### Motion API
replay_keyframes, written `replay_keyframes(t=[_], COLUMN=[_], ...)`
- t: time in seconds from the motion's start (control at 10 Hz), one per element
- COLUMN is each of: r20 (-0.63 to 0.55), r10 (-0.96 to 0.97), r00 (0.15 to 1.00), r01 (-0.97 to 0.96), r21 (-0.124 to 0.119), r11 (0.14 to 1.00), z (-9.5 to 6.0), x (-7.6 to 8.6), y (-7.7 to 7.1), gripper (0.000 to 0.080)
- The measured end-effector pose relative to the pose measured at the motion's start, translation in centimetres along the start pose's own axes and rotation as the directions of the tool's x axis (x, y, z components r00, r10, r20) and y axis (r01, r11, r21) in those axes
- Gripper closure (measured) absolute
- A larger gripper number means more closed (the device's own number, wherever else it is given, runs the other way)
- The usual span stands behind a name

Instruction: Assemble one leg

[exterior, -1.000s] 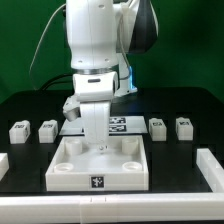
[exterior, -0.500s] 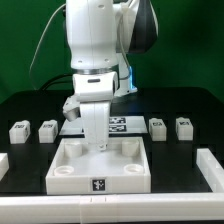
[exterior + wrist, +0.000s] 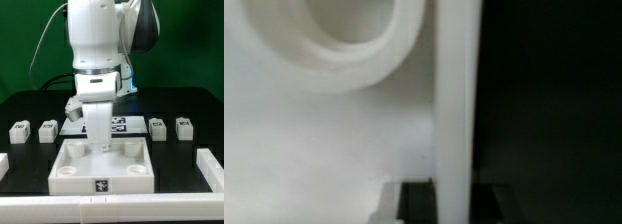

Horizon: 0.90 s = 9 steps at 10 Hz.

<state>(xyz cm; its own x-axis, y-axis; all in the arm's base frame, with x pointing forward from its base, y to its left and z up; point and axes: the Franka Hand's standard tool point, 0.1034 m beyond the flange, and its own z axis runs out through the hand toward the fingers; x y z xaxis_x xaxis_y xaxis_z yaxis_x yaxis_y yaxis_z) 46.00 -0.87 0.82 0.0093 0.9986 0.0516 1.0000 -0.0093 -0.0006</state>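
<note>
**A:** What do the fingers (image 3: 102, 146) have hold of?

**B:** The tray's wall. On my wrist view, two dark tips seem to sit on either side of a thin wall (image 3: 459, 100) of the tray (image 3: 313, 140), beside a round socket (image 3: 331, 40). They pinch it. No leg is in them.

**A:** Where are the legs?

**B:** All four stand on the counter (image 3: 25, 110). Two are at the exterior view's left, with the nearer left leg (image 3: 47, 130) close to the tray's back corner. Two are at its right, starting with the inner right leg (image 3: 157, 126).

**A:** What could go wrong?

**B:** If the hold on that wall is shallow, I judge the tray may slip or twist when moved. A swinging corner could then topple a leg.

**A:** Any blind spots?

**B:** From outside, the arm hides the tips and part of the marker board (image 3: 118, 125). The wrist view is blurred.
</note>
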Motion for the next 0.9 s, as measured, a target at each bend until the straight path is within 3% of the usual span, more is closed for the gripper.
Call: replay_keyframes(t=[0.4,0.6,0.9], r20=[-0.042,-0.051,-0.052], r10=[-0.001,0.010,-0.019], r00=[0.999,0.999,0.998], r01=[0.000,-0.011,0.019], r21=[-0.029,-0.023,-0.003], r11=[1.000,1.000,1.000], z=[-0.1,0.4,0.5], x=[6.4,7.4,7.3], y=[3.0,4.3,4.3], gripper=[0.0742,0.0742,0.0742])
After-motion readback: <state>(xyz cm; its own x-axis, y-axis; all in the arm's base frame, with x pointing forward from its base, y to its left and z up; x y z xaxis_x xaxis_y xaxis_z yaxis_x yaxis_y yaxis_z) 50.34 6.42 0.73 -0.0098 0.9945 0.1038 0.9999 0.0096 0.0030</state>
